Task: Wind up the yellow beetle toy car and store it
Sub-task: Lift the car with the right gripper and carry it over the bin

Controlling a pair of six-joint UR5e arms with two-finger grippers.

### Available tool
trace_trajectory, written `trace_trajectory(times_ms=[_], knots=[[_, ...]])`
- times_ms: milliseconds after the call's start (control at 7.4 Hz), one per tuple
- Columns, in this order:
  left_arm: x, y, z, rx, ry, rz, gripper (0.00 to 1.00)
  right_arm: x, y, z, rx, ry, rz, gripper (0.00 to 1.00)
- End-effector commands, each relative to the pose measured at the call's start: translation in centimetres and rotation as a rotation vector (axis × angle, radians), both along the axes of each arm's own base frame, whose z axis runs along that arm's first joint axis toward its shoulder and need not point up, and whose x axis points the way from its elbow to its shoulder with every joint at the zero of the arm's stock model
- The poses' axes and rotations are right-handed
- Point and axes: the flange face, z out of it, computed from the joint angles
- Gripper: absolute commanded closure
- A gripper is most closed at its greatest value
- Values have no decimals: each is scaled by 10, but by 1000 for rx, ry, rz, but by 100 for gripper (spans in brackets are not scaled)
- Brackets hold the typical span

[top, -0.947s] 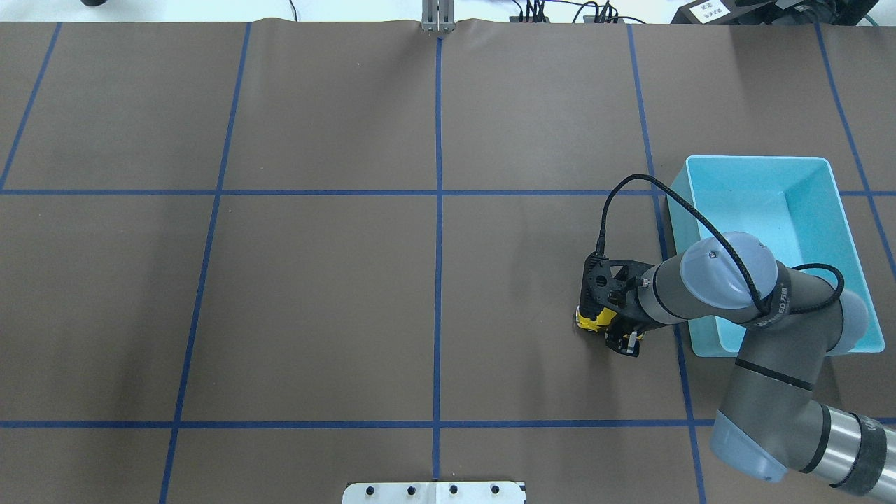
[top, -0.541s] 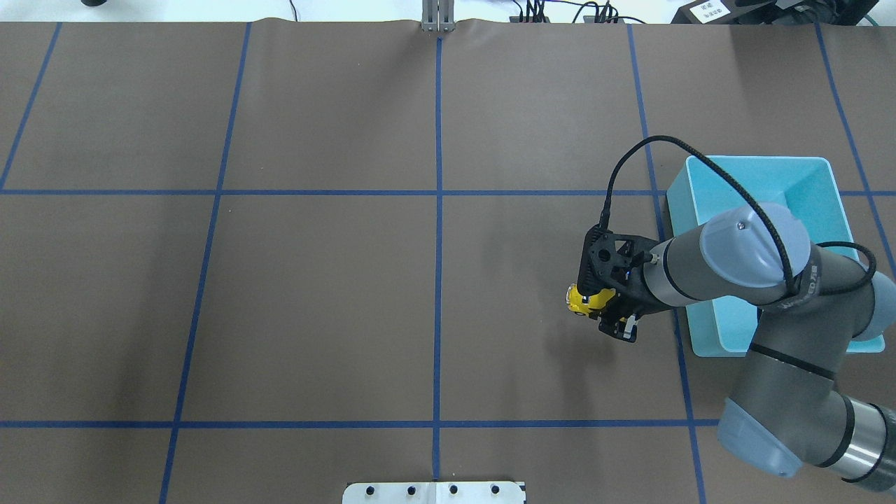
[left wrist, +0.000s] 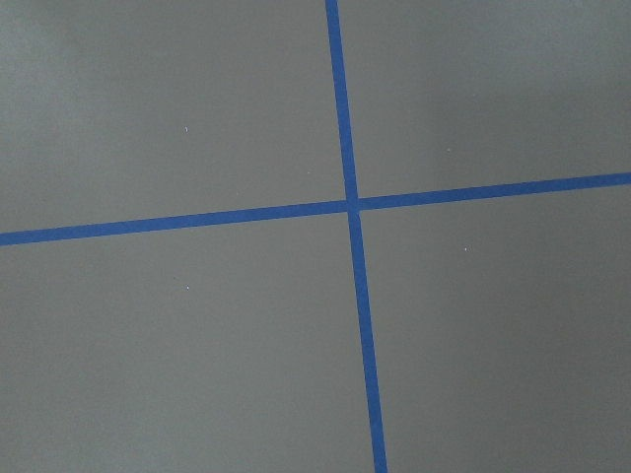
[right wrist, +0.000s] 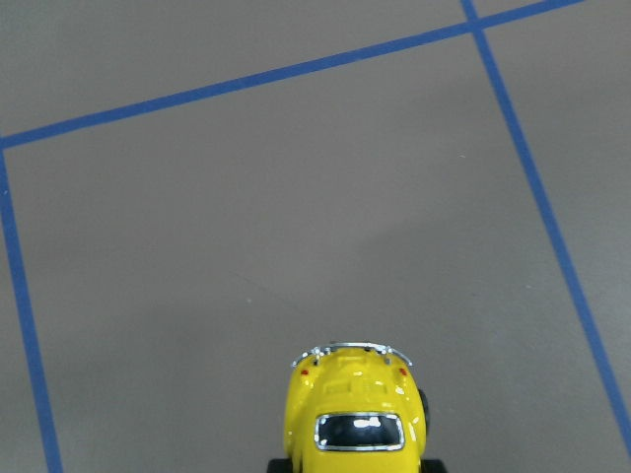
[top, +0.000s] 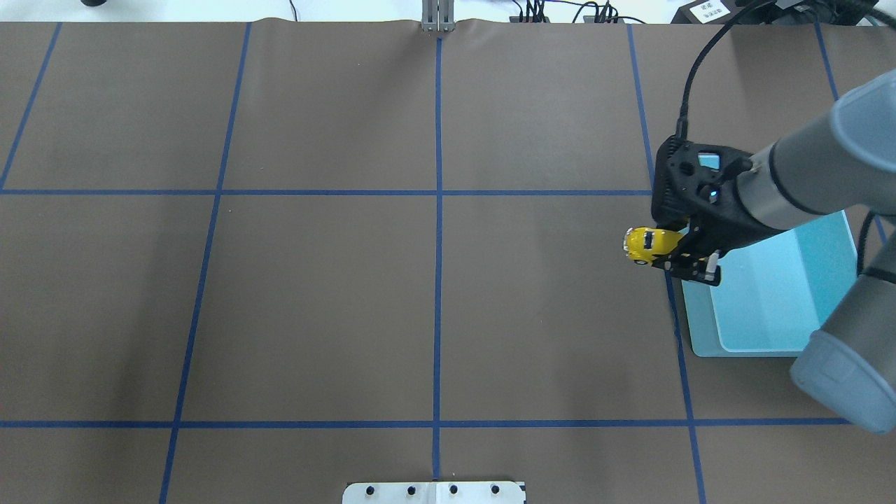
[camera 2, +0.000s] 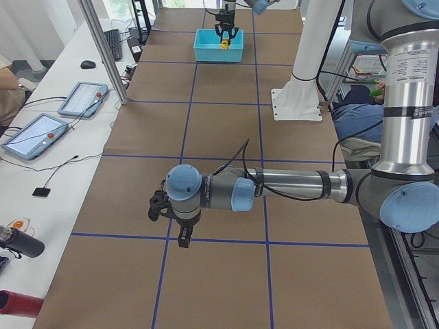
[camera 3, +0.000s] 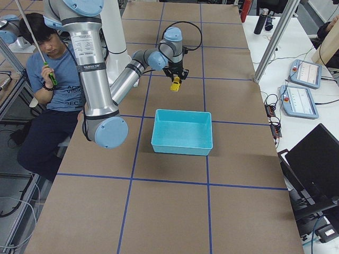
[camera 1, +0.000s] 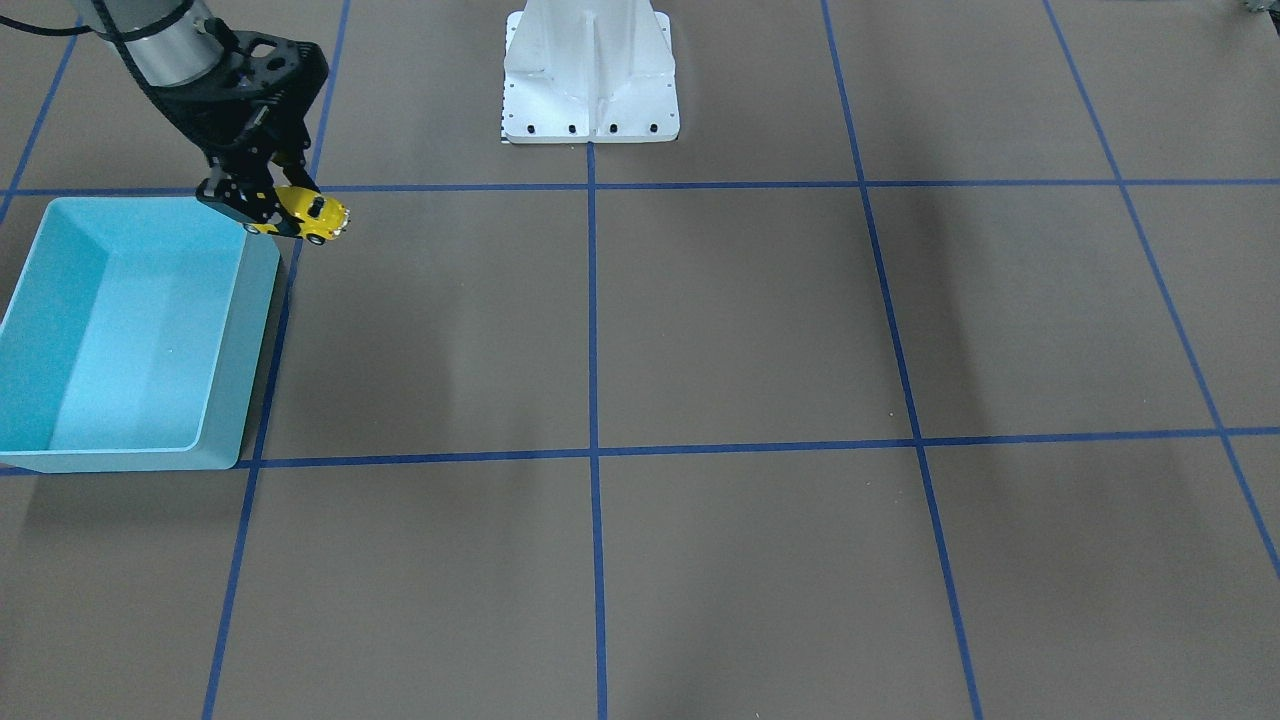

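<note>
Right of centre in the overhead view, the right arm's fingers (top: 689, 264) are clamped on the yellow beetle toy car (top: 649, 245). The car is held roof up in the air above the brown counter (top: 315, 294), just by the left rim of the turquoise bin (top: 700, 322). Low in the left side view, the left arm's fingers (camera 2: 183, 237) hang over the counter; I cannot tell whether they are parted.
</note>
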Motion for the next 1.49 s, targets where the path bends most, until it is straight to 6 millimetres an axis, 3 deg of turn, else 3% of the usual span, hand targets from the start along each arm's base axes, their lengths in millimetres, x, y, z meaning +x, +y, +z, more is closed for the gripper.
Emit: trace_trajectory(times_ms=[0, 135, 270, 406, 811, 1082, 1352], knots=[[-1, 1, 1, -2, 0, -1, 0, 74, 0, 63, 52, 90, -100, 100], [-1, 6, 5, -4, 1, -3, 0, 90, -10, 104, 24, 117, -132, 100], [0, 6, 5, -4, 1, -1, 0, 84, -40, 158, 37, 108, -139, 100], [-4, 7, 5, -3, 0, -8, 0, 73, -58, 200, 71, 91, -133, 100], [-7, 12, 10, -10, 1, -14, 0, 59, -79, 232, 52, 102, -142, 100], [-7, 15, 12, -17, 1, -14, 0, 47, -85, 267, 83, 84, -151, 100], [-7, 15, 12, -17, 1, -14, 0, 33, -79, 264, 84, 70, -163, 100]])
